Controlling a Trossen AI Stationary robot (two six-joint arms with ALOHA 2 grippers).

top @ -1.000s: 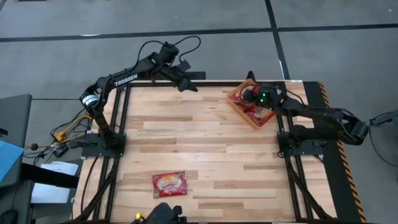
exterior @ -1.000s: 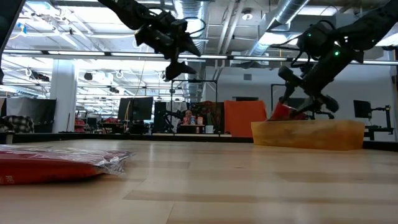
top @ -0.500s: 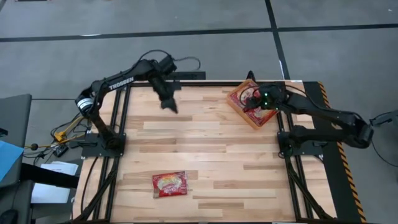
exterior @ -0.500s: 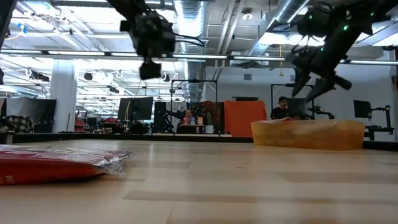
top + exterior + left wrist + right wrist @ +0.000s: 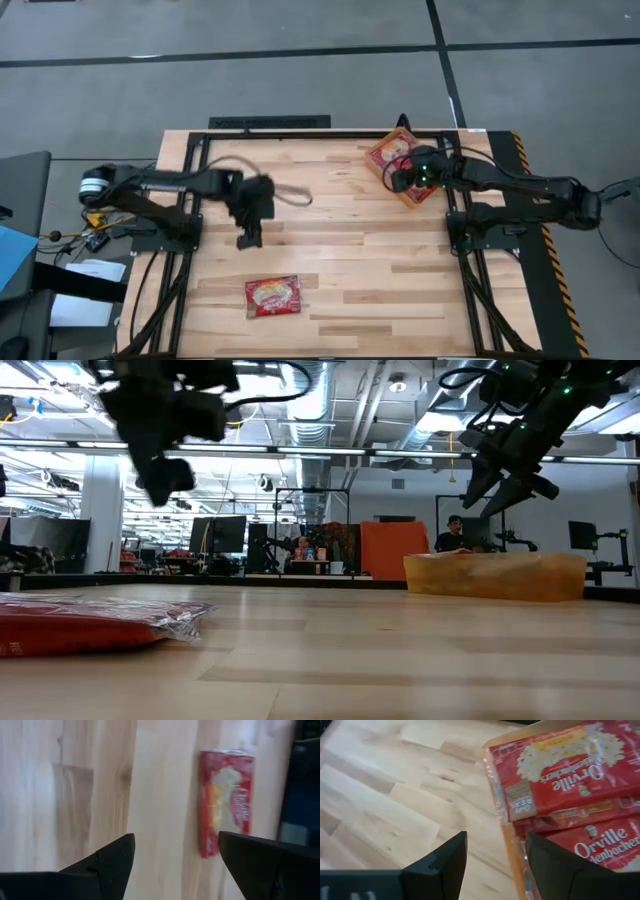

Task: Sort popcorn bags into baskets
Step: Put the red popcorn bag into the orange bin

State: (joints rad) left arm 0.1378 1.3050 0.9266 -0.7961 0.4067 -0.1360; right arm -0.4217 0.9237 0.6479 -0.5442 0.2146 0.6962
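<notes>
Left gripper (image 5: 247, 238) fingers spread, empty, above the counter (image 5: 330, 250) near the lone popcorn bag (image 5: 273, 296): centre over it, drop low, pinch a long edge; right gripper (image 5: 398, 180) fingers apart, empty, over the filled basket (image 5: 495, 577).
</notes>
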